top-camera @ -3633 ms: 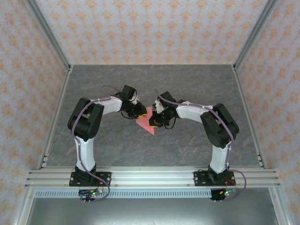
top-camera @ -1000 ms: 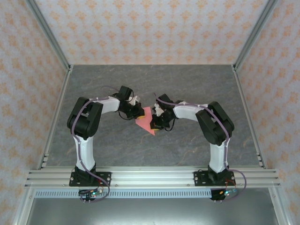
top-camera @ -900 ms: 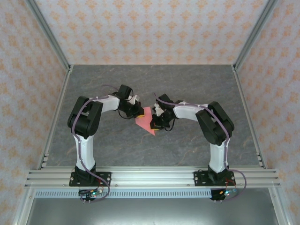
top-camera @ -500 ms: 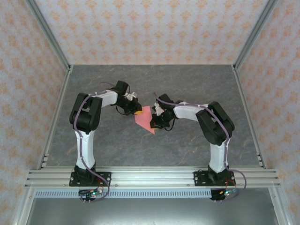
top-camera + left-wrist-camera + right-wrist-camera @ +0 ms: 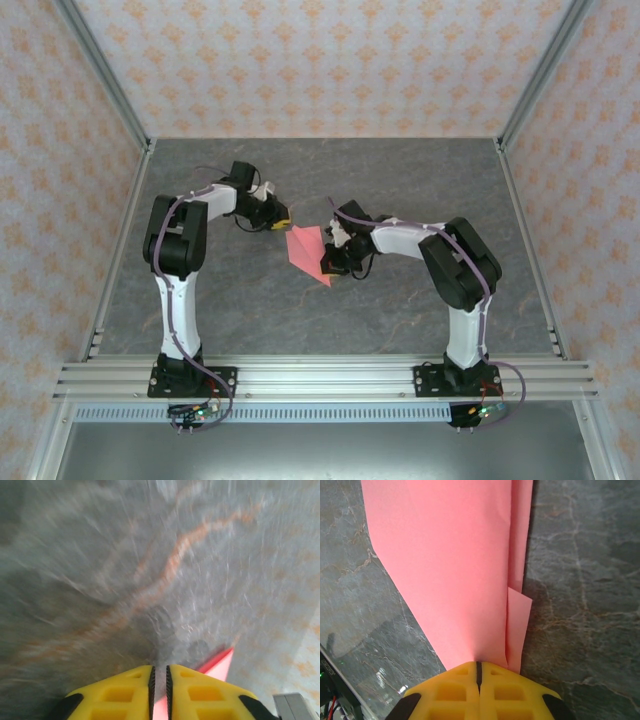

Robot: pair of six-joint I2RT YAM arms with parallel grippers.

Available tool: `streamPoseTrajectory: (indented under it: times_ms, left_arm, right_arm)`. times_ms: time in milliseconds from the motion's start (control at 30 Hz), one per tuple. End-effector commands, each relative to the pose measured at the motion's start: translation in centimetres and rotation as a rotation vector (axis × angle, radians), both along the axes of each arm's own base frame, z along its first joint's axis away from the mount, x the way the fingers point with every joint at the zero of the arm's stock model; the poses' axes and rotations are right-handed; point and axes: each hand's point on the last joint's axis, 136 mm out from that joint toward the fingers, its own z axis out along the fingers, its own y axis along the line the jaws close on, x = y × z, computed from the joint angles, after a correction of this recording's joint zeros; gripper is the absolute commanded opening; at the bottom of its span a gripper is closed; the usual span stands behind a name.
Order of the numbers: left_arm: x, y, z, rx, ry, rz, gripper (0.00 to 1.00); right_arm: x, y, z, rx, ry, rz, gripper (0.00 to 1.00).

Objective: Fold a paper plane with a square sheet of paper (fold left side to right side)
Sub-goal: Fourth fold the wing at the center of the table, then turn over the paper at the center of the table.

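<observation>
The salmon-pink paper (image 5: pixel 306 250), folded into a layered, pointed shape, lies mid-table between the two arms. My right gripper (image 5: pixel 335 265) is at its right edge. In the right wrist view the paper (image 5: pixel 455 565) runs straight into the closed yellow jaws of that gripper (image 5: pixel 479 672), with a small inner flap at the right. My left gripper (image 5: pixel 284 213) hangs up and to the left of the paper, clear of it. In the blurred left wrist view that gripper (image 5: pixel 159 680) has its jaws almost together with nothing gripped. A pink corner of the paper (image 5: pixel 220 664) shows beyond them.
The grey marbled tabletop (image 5: pixel 400 190) stretches back to patterned walls. Slanted aluminium posts (image 5: pixel 118 250) run along both sides. A metal rail (image 5: pixel 320 378) carrying both arm bases crosses the near edge.
My left gripper has drawn away from the paper's left edge, up and to the left, still moving. The paper now shows more of its left part. The right gripper has stayed put.
</observation>
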Motion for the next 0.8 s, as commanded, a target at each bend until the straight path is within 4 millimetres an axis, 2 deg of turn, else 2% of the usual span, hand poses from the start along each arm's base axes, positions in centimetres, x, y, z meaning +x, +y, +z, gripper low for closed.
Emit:
streamPoseTrajectory:
  times_ms: [0,100,167,267,333,433,600,767]
  left_arm:
    - [2.1,3.5,4.4,0.06,-0.159,0.114,0.25]
    - [0.7,3.3,6.2,0.021,-0.185,0.15,0.35]
    - [-0.7,3.1,7.4,-0.003,-0.204,0.168,0.39]
    - [-3.0,1.7,7.2,-0.024,-0.196,0.169,0.45]
    - [-4.4,-0.1,6.8,-0.043,-0.183,0.146,0.46]
    - [-6.1,-2.8,5.7,-0.043,-0.16,0.115,0.46]
    - [-7.3,-5.2,3.7,-0.032,-0.122,0.108,0.47]
    - [-7.2,-5.9,2.2,-0.026,-0.082,0.096,0.44]
  right_arm:
    - [-2.0,-2.4,-2.1,-0.109,0.069,-0.023,0.04]
    - [0.5,-1.1,0.5,-0.04,-0.05,-0.051,0.08]
    - [2.3,-0.8,2.5,-0.016,-0.15,-0.084,0.14]
    - [4.5,-1.1,5.8,0.003,-0.307,-0.144,0.26]
    - [5.8,-2.1,8.0,-0.012,-0.419,-0.202,0.38]
    - [6.7,-3.8,9.9,-0.063,-0.527,-0.255,0.47]
    - [6.5,-5.3,10.5,-0.088,-0.569,-0.302,0.54]
    - [6.2,-5.5,10.0,-0.092,-0.556,-0.309,0.54]
